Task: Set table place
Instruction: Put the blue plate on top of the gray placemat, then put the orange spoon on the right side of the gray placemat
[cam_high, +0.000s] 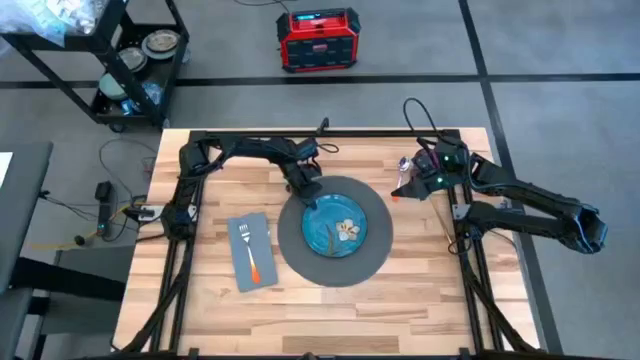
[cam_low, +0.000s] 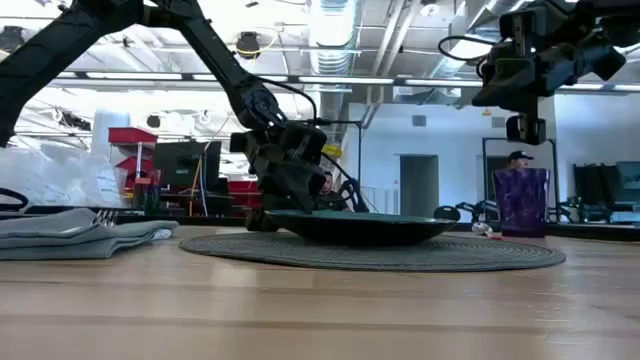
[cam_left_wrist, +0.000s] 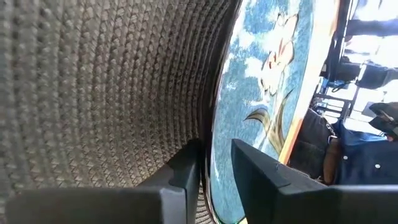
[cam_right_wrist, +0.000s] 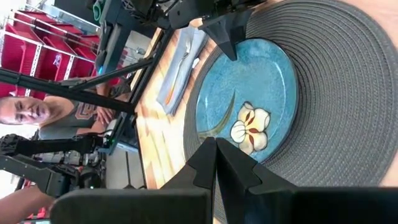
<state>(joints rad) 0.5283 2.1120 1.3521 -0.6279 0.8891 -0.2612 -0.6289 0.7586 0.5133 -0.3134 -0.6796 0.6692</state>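
Left gripper (cam_high: 309, 199) pinches plate (cam_high: 335, 232) rim on mat (cam_high: 372, 262).
Let go gently so the plate sits centred; right gripper (cam_high: 408, 181), fingers pressed together, waits beside cup (cam_low: 521, 201).

A red and black box (cam_high: 318, 40) is sitting on the grey floor (cam_high: 420, 40) beyond the table's far edge. A black wheeled cart (cam_high: 125, 60) is standing off the far left corner, carrying round tins (cam_high: 160, 45) on its shelf. Cables (cam_high: 110, 205) are trailing over the floor beside the left edge. A seated person (cam_right_wrist: 56, 118) is showing in the room beyond.
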